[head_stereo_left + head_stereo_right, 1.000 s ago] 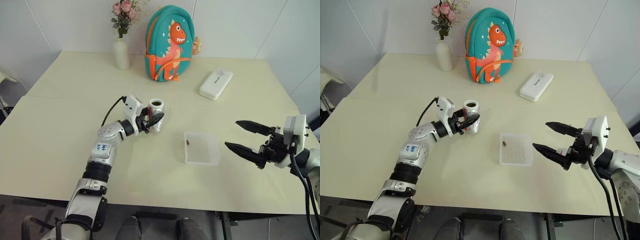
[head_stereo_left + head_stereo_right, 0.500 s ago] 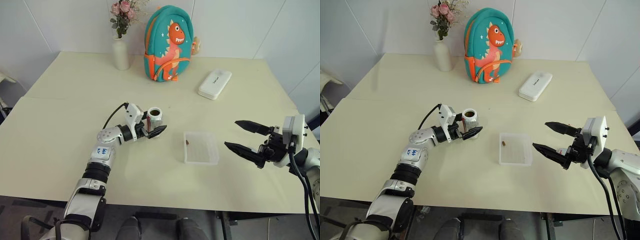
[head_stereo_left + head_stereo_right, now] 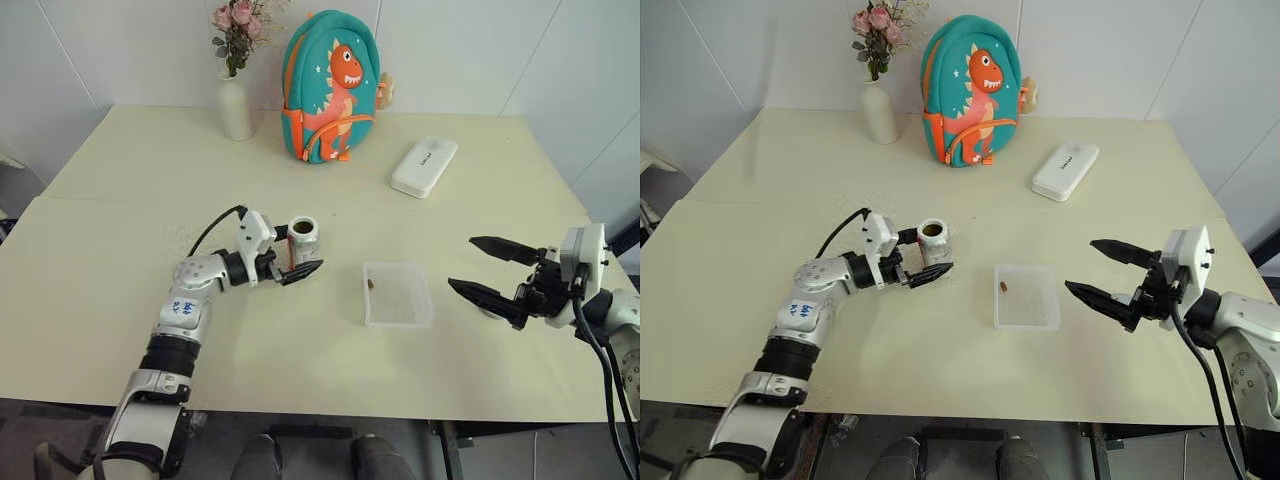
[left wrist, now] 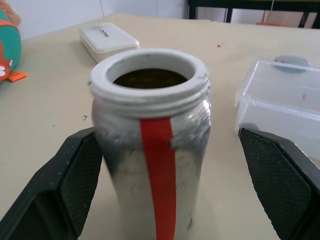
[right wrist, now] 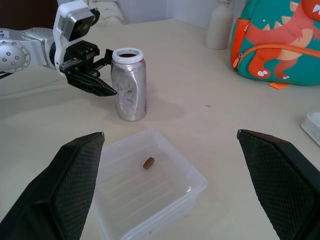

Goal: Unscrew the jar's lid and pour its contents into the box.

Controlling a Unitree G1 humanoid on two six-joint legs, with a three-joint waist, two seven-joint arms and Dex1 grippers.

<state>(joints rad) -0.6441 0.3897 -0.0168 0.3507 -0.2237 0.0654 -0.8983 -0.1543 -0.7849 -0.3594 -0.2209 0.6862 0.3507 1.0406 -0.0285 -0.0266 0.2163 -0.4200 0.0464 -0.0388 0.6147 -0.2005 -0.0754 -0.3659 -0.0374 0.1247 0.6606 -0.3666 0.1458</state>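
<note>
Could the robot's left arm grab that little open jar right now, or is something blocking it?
Probably yes. The left gripper is open with its fingers either side of the jar, which stands upright on the table with nothing between them.

Head stereo pair looks forward and down over the table from above, mid distance, near-identical framing. Left wrist view sits low and close behind the jar, facing the box. Right wrist view looks obliquely down across the box toward the jar; both share them.
</note>
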